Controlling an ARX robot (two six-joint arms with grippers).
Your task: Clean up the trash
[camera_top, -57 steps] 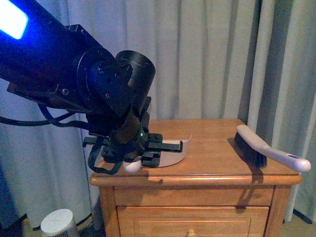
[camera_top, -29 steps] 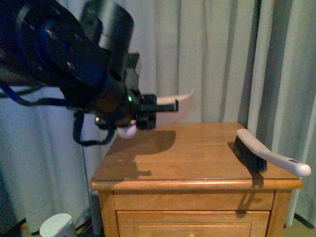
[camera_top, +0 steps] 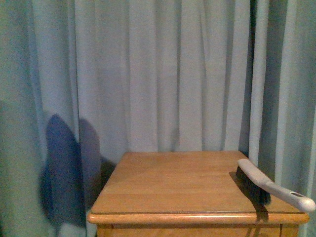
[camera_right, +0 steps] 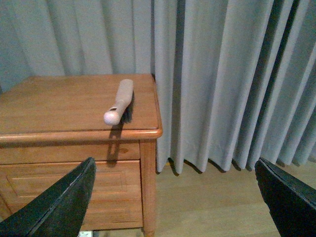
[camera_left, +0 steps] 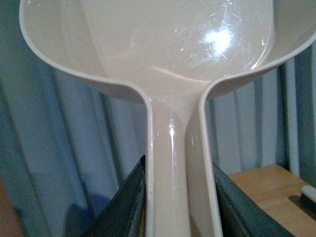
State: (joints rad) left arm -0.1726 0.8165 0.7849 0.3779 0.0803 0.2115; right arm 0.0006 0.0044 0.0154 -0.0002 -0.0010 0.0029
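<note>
A pale blue-grey curtain (camera_top: 148, 74) hangs in folds across the whole front view, with a soft dark shadow (camera_top: 61, 168) cast on it at the far left. Below centre is the top of a wooden nightstand (camera_top: 177, 182), its surface bare from the left edge to past the middle. A hand brush (camera_top: 269, 185) lies along the right edge, black bristles down on the wood and white back up. Its handle points toward the front right corner and seems to reach just past that corner, though the angle makes this hard to judge. Neither arm shows in the front view. In the left wrist view, the left gripper (camera_left: 178, 197) is clamped on the handle of a cream plastic dustpan (camera_left: 168, 59), with one dark finger (camera_left: 126, 207) pressed against each side of the handle. The pan's wide bowl fills the upper part of that picture. The part of the bowl that shows is bare glossy plastic with a bright spot of glare, and its far lip is cut off by the frame. The trash does not show in any view, so where it is cannot be told. In the right wrist view, the right gripper (camera_right: 173, 197) hangs off the nightstand's right side with its two dark fingers (camera_right: 59, 202) spread wide apart, holding nothing. Between them show a closed drawer front (camera_right: 64, 190), the brush on the top above it, and a light wood floor (camera_right: 212, 197) running under the curtain.
</note>
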